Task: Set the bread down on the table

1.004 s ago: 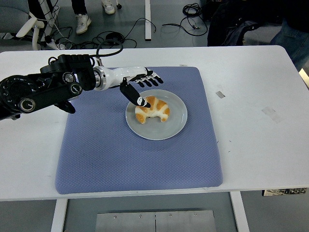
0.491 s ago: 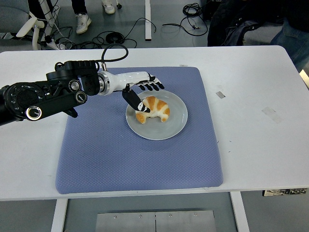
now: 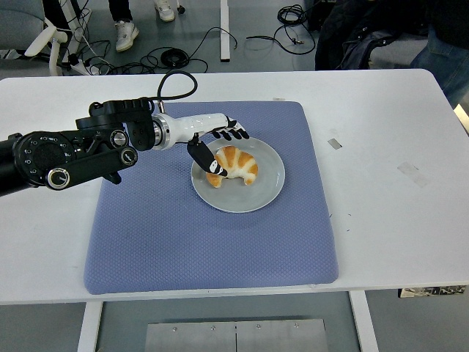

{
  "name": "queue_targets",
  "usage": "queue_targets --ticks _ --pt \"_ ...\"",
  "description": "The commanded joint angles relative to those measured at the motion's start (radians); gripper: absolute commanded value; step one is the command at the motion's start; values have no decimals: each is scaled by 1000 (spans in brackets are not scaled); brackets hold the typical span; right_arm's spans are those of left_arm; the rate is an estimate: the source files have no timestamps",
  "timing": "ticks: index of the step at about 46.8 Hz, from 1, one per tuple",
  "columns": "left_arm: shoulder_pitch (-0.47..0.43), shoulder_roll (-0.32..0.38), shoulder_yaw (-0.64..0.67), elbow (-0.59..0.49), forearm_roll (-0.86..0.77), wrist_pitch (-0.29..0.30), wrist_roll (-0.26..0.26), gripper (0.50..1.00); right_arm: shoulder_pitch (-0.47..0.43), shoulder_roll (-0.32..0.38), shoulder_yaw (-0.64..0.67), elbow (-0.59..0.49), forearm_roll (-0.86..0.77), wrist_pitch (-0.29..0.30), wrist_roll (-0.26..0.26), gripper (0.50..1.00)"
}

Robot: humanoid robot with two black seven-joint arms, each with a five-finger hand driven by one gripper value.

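Reaching for the bread [image 3: 233,166] on the plate [image 3: 266,192].
The left hand [image 3: 217,144] touches it, fingers spread, not gripping — next, close them and lift.

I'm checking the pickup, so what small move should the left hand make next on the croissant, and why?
Probably close the fingers. The left hand is at the croissant on the grey plate, thumb against its near-left end and fingers spread at its far side, not yet gripping, so a lift now would likely leave it behind.
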Motion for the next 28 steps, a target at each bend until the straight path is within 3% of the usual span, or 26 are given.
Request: queue_targets --ticks 1,19,28 --pt "0 -7 1 0 1 2 -1 881 0 0 0 0 -1 0 0 1000" --pt "0 -24 10 8 9 21 -1 881 0 0 0 0 1 0 0 1000" --pt "-2 -39 49 8 14 63 -1 880 0 0 0 0 1 0 0 1000"
